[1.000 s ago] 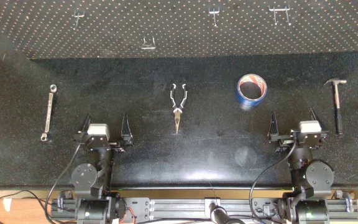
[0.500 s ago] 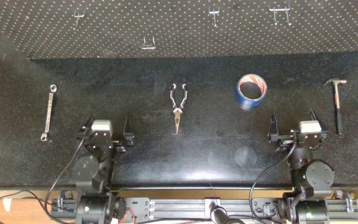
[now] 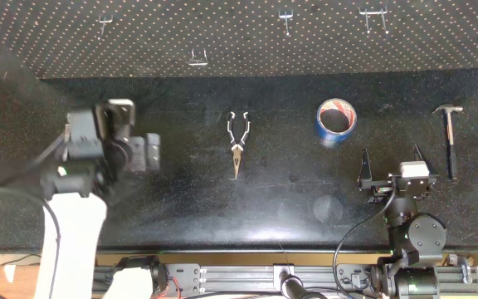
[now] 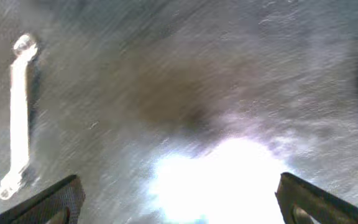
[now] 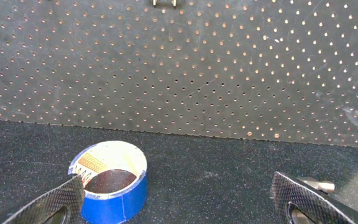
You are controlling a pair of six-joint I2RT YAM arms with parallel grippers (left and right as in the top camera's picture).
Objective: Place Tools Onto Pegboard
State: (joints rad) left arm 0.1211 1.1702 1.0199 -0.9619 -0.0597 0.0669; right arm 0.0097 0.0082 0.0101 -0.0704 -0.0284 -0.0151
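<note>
The perforated pegboard [image 3: 239, 33] stands along the counter's [image 3: 289, 191] back edge. A slim silver wrench [image 4: 17, 115] lies flat toward the counter's left edge, apparently ring-ended, though blur hides detail. The left gripper [image 4: 179, 199] hangs above it, fingers spread wide, holding and touching nothing.
</note>
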